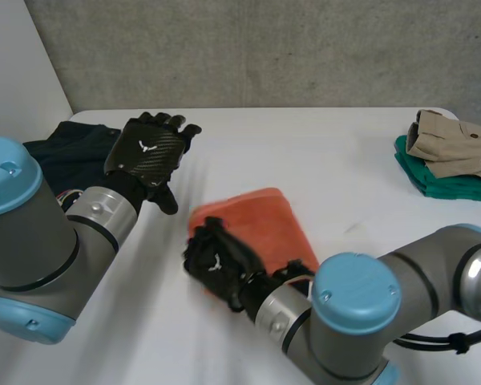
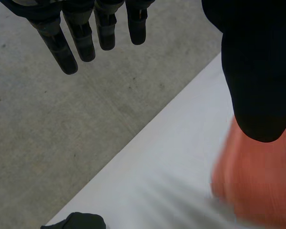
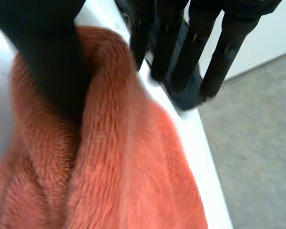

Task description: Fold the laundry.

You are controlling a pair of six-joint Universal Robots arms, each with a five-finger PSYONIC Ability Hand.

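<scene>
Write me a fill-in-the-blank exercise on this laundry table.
1. The right hand grips an edge of the ___ towel.
2. At the table's far right, the beige garment lies on a ___ folded cloth.
3. The left hand, fingers straight, holds ___.

Missing words: orange; green; nothing.

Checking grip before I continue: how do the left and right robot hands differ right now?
The left robot hand is open, fingers straight; the right robot hand pinches the orange towel. The left hovers beside the towel, holding nothing; the right sits at its near corner. Both are black.
</scene>
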